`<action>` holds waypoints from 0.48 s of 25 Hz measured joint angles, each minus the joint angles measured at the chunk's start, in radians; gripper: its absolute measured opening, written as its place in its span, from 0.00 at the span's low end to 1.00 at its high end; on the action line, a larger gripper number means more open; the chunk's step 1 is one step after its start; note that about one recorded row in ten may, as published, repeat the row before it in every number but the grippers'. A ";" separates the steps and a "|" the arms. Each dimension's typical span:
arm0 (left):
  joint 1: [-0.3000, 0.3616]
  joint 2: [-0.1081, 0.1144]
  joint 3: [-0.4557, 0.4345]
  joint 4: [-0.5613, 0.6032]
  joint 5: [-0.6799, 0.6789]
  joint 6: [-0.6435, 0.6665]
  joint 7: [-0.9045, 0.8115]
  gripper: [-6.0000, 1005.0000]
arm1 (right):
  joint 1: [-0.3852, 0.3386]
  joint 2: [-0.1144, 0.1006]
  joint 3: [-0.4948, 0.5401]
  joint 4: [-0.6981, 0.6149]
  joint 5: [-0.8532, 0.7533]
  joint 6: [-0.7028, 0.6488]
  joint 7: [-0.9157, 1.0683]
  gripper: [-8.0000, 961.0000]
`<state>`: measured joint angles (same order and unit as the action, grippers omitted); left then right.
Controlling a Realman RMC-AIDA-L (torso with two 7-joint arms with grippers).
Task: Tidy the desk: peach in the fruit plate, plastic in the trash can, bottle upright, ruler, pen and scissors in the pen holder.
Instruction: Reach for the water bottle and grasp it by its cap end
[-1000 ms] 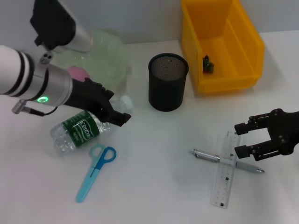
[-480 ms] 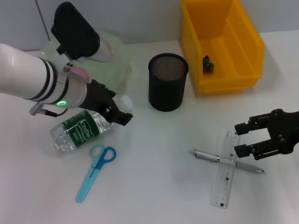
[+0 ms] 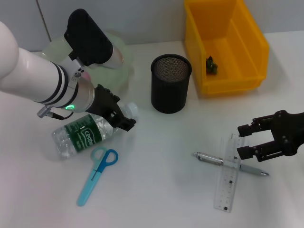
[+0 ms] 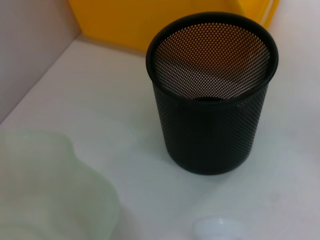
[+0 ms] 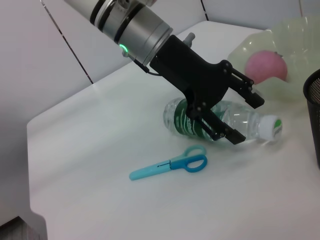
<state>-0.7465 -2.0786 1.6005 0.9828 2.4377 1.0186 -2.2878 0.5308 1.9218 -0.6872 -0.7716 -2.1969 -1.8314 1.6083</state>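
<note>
Left gripper (image 3: pixel 124 117): we log its fingers spread, straddling the neck end of the lying bottle (image 3: pixel 83 134) toward the left edge; over the last second it has dropped from above the bottle onto it, and the bottle has shifted slightly. We judge uprighting the bottle to be the step now in hand, with the grasp not yet closed.

Scissors (image 3: pixel 97 174): flat near the front left, just in front of the bottle, untouched.

Right gripper (image 3: pixel 243 140): fingers apart, unmoved, poised by the right edge at the crossed ruler (image 3: pixel 228 172) and pen (image 3: pixel 231 164), which lie unmoved.

Pen holder (image 3: pixel 171 83): upright mid-table, no items visible inside in the left wrist view.

Fruit plate (image 3: pixel 124 66): back left; peach (image 5: pixel 266 67) already in it, as the right wrist view shows.

Trash can (image 3: pixel 224 45): back right corner, a small dark scrap inside.
</note>
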 joint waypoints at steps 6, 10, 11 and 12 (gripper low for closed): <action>-0.003 0.000 0.001 -0.006 0.002 -0.019 0.009 0.79 | 0.000 0.001 0.002 0.000 0.000 0.001 0.000 0.78; -0.006 0.000 0.026 -0.012 0.001 -0.022 0.016 0.79 | 0.000 0.002 0.004 0.000 0.000 0.001 0.001 0.78; -0.007 0.000 0.034 -0.013 0.000 -0.025 0.016 0.79 | 0.000 0.002 0.004 0.000 0.000 0.001 0.001 0.78; -0.007 0.000 0.034 -0.013 0.000 -0.025 0.016 0.79 | 0.000 0.002 0.004 0.000 0.000 0.001 0.001 0.78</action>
<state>-0.7536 -2.0784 1.6346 0.9700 2.4381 0.9937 -2.2717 0.5309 1.9238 -0.6828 -0.7715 -2.1965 -1.8300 1.6091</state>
